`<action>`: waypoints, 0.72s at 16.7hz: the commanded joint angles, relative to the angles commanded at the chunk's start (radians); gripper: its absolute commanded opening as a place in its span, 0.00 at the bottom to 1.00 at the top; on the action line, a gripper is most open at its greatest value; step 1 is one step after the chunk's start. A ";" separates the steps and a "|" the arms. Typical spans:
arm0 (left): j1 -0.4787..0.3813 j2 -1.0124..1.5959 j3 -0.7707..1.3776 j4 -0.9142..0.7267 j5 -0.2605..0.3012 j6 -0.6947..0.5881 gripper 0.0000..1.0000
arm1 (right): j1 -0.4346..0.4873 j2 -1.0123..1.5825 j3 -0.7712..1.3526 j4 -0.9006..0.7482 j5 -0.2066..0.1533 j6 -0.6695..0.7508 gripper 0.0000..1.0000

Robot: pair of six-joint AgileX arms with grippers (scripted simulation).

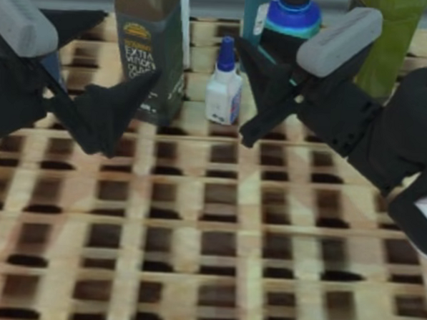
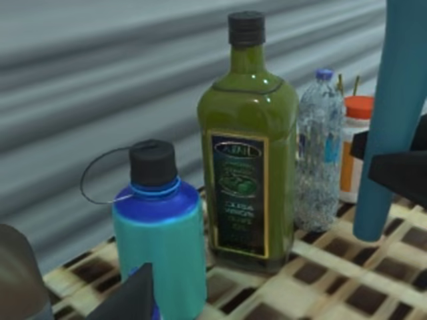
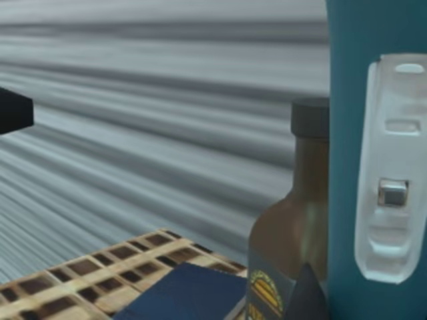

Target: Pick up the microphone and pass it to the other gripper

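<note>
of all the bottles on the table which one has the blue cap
The small white glue bottle, standing next to the dark brown bottle. The clear plastic bottle also wears a blue cap; the olive oil bottle and teal water bottle have black caps.

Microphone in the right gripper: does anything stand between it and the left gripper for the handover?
No. Nothing stands between the teal-handled microphone, held by the right gripper, and the open left gripper.
</note>
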 joint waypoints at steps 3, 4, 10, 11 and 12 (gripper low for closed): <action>-0.039 0.139 0.095 0.058 0.091 0.015 1.00 | 0.000 0.000 0.000 0.000 0.000 0.000 0.00; -0.048 0.169 0.117 0.072 0.110 0.019 1.00 | 0.000 0.000 0.000 0.000 0.000 0.000 0.00; -0.052 0.198 0.137 0.085 0.130 0.023 1.00 | 0.000 0.000 0.000 0.000 0.000 0.000 0.00; -0.054 0.201 0.139 0.086 0.128 0.023 1.00 | 0.000 0.000 0.000 0.000 0.000 0.000 0.00; -0.064 0.214 0.151 0.090 0.121 0.023 1.00 | 0.000 0.000 0.000 0.000 0.000 0.000 0.00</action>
